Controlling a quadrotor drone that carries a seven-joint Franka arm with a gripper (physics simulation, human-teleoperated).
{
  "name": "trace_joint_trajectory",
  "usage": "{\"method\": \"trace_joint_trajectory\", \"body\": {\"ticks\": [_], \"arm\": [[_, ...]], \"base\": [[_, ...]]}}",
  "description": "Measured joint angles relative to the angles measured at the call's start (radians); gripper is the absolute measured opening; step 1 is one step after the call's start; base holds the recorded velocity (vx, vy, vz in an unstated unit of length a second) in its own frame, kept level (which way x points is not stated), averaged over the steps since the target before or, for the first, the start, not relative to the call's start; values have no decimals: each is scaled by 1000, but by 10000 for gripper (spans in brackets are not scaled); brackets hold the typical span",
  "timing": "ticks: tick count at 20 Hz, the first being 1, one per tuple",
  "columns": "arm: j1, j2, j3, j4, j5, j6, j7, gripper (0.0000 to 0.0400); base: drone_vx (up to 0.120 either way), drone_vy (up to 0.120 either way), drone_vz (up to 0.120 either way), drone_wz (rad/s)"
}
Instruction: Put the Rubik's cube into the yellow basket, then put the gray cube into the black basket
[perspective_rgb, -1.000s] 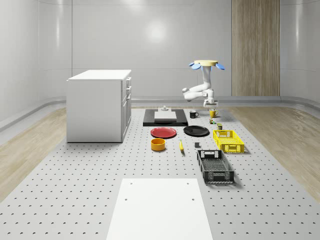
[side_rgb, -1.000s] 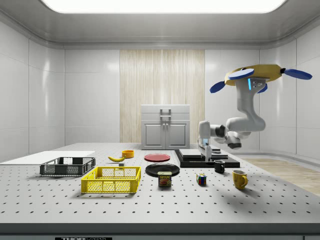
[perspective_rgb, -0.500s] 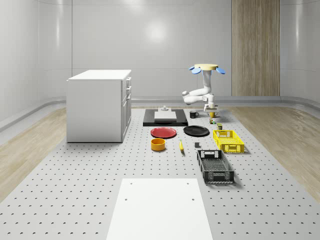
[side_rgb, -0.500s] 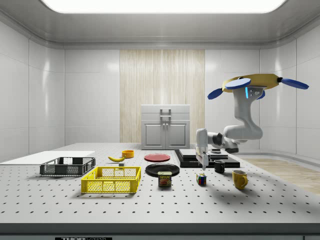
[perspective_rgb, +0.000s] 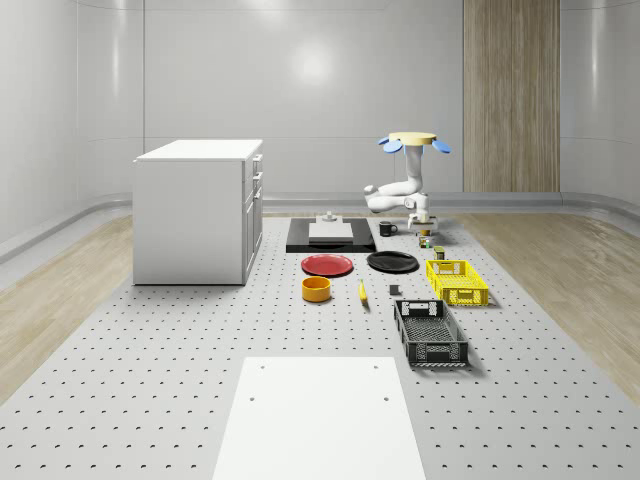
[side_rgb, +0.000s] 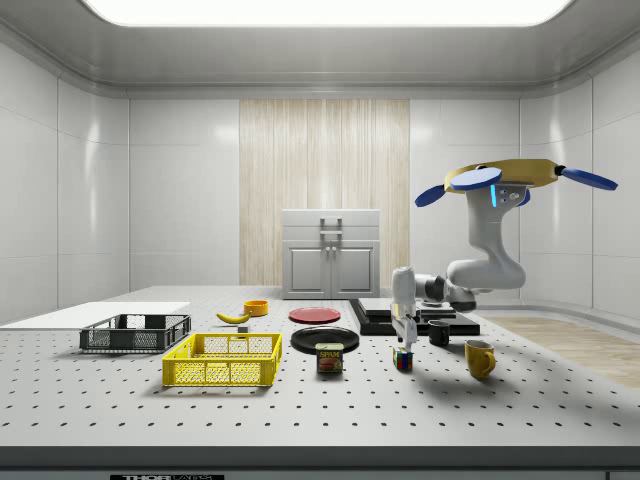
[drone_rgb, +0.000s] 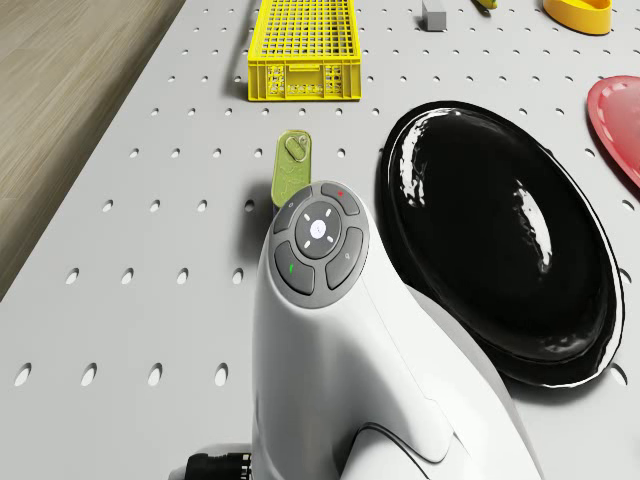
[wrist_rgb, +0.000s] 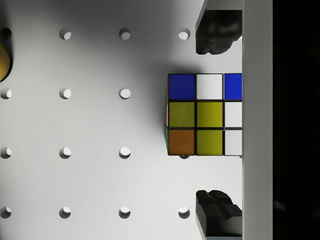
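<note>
The Rubik's cube sits on the perforated table, between the tin can and the yellow mug in the side view. My gripper is open and points straight down just above the Rubik's cube, one finger on each side. The drone hovers above the table's far end, behind the mug. The yellow basket and the black basket stand in a row nearer the whole-scene camera. The small gray cube lies beside the yellow basket.
A black plate, a red plate and an orange bowl lie mid-table. A tin can and a black mug stand close to the Rubik's cube. A white cabinet stands at the whole-scene view's left.
The drone has sunk lower and the arm has brought the gripper down, from well above the table to just over the Rubik's cube.
</note>
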Motion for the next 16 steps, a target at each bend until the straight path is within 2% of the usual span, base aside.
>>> {"method": "trace_joint_trajectory", "body": {"ticks": [16], "arm": [[-74,-48,-72,84,-67,96,6,400]], "base": [[0,0,0,0]]}}
